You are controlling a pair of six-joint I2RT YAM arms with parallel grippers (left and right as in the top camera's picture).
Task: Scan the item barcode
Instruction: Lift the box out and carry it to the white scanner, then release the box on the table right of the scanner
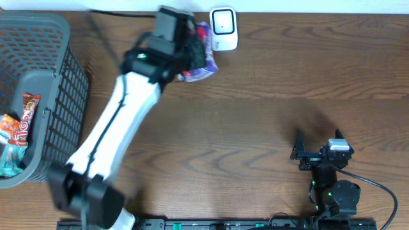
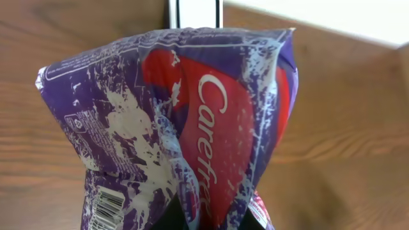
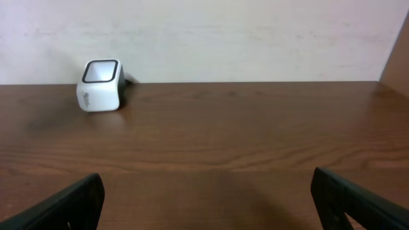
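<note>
Item: purple-and-red soft packet [image 1: 203, 61], lettering partly legible, crumpled. Location: held off the wooden table [image 1: 268, 96] at its far edge, just beside the white scanner [image 1: 223, 29], on the scanner's basket-facing side. Holder: left gripper [image 1: 188, 54], fingers clamped on the packet's lower end, the pinch itself mostly hidden by the wrapper in the left wrist view. Barcode [image 2: 107, 207]: printed low on the packet's left flank, near the pinch, on the face turned toward the wrist camera; only part of it shows. Scanner window: a dark-framed pane on the top of the unit, angled upward. Right gripper [image 1: 317, 139]: parked at the near right of the table, jaws spread wide, holding nothing, well apart from the scanner. Other stock: grey mesh basket [image 1: 38, 29] at the left edge, with snack packets [image 1: 19, 128] inside. Step in hand: presenting the packet to the scanner; carriage still under way, the read itself not yet done. Next move, as judged: the barcode appears to face away from the window, and the left gripper is to set the packet down on the table in front of the scanner and let go.
</note>
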